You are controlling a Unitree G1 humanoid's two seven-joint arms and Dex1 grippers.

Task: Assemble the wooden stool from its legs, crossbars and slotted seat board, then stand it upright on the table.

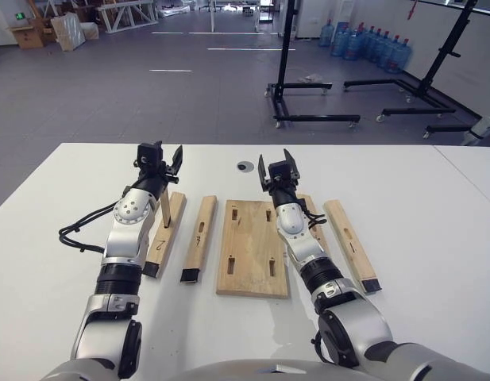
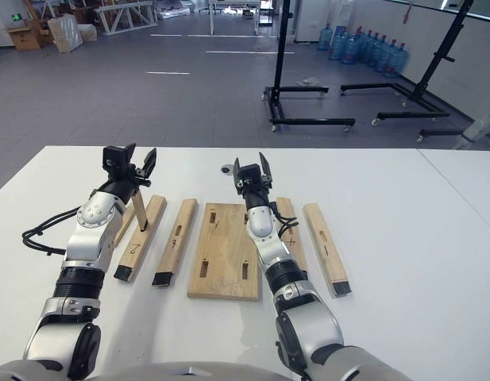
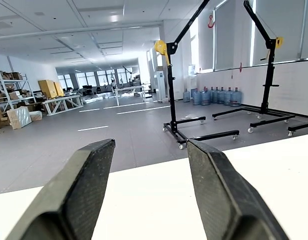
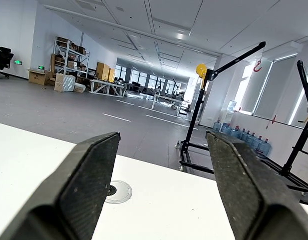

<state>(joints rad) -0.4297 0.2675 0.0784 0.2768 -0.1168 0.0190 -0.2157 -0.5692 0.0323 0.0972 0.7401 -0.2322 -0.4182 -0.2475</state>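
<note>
The stool is not yet assembled. The slotted seat board (image 1: 252, 266) is laid flat at the middle of the counter (image 1: 435, 238), slots facing up, presumably so that tenons can be pressed in from above. The long wooden parts are set parallel on either side of it, within each arm's reach: the far-left piece (image 1: 169, 226) and inner left piece (image 1: 199, 238) on one side, the inner right piece (image 2: 299, 252) and far-right piece (image 1: 352, 242) on the other. The left claw (image 1: 167, 163) is held spread and empty above the far end of the far-left piece. The right claw (image 1: 275, 163), likewise spread and empty, is raised over the board's far edge. Nothing is gripped.
</note>
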